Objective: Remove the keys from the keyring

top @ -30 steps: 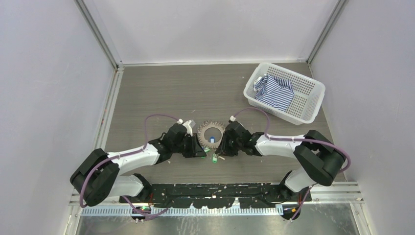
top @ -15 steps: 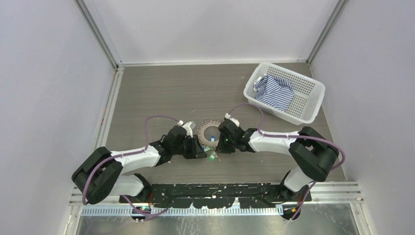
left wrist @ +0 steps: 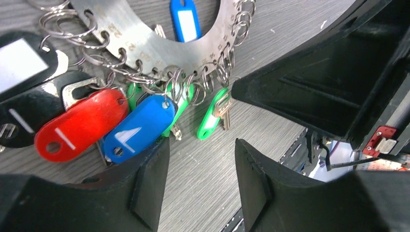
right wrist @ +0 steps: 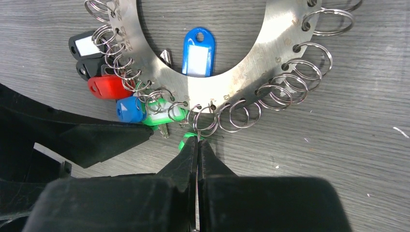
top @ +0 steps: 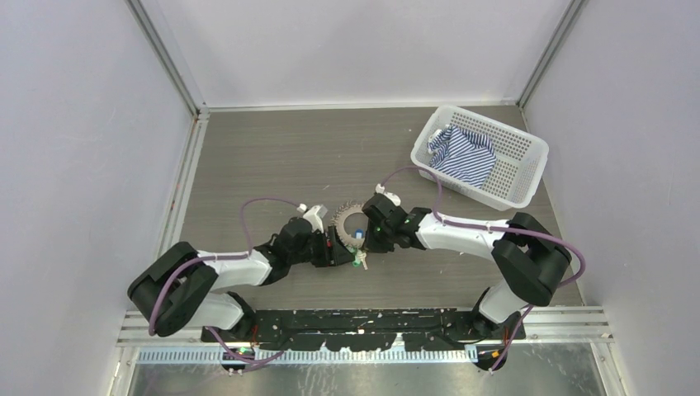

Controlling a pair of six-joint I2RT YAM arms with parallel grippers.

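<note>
The keyring [top: 345, 215] lies flat on the table between my two grippers, a grey metal disc [right wrist: 270, 43] with small split rings round its rim. The keys hang at its near edge: black [right wrist: 83, 46], red [right wrist: 107, 87], blue [right wrist: 129, 109] and green [right wrist: 164, 116] tags, and one blue tag [right wrist: 197, 46] lies in the open centre. My right gripper [right wrist: 198, 141] is shut on the split ring of a green key [left wrist: 212, 115]. My left gripper [left wrist: 200, 181] is open over bare table, its left finger [left wrist: 145, 188] touching the blue tag [left wrist: 138, 128] beside the red one [left wrist: 80, 123].
A white perforated basket [top: 512, 186] with a striped blue and white cloth [top: 462, 153] stands at the back right. Grey walls close in the table on three sides. The two grippers [top: 342, 252] [top: 367, 241] are nearly touching at the ring's near edge.
My right gripper has moved left and away from me to the ring's near edge and closed on the green key's ring. The loose green tags shifted left. The left gripper edged right.
</note>
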